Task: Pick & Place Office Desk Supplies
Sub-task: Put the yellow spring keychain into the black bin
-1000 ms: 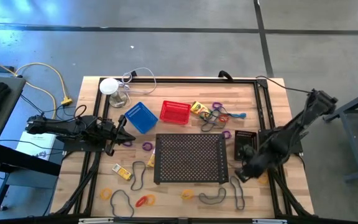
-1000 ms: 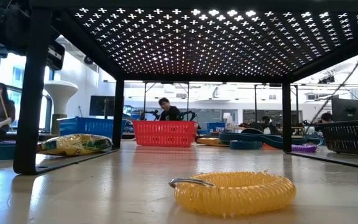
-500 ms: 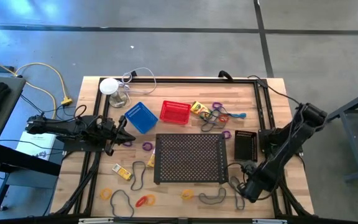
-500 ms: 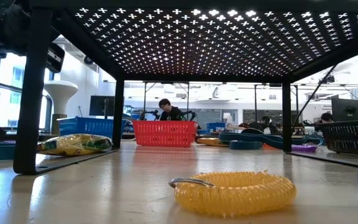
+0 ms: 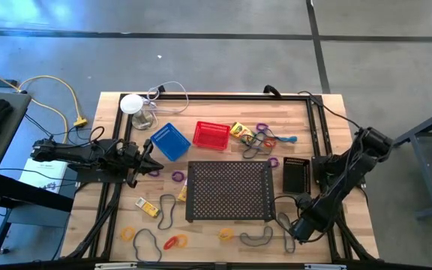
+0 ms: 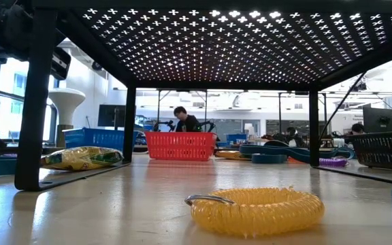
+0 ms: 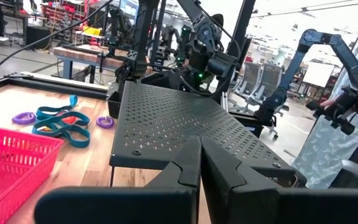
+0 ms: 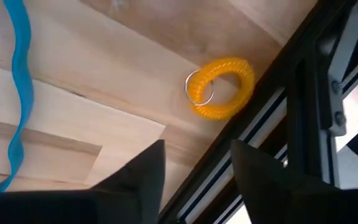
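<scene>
Right hand (image 5: pixel 300 227) has dropped from beside the black basket (image 5: pixel 295 174) to the counter's (image 5: pixel 223 253) near right edge, fingers (image 8: pixel 135 171) apart above a yellow coiled loop (image 8: pixel 221 87) with a metal ring, holding nothing. Other rubber loops (image 5: pixel 175 241) lie scattered on the wood. Farther back, the red mesh basket (image 5: pixel 211 135) and blue basket (image 5: pixel 170 142) look empty. Left hand (image 5: pixel 150 156) waits at the left, fingers (image 7: pixel 185 168) pressed together.
</scene>
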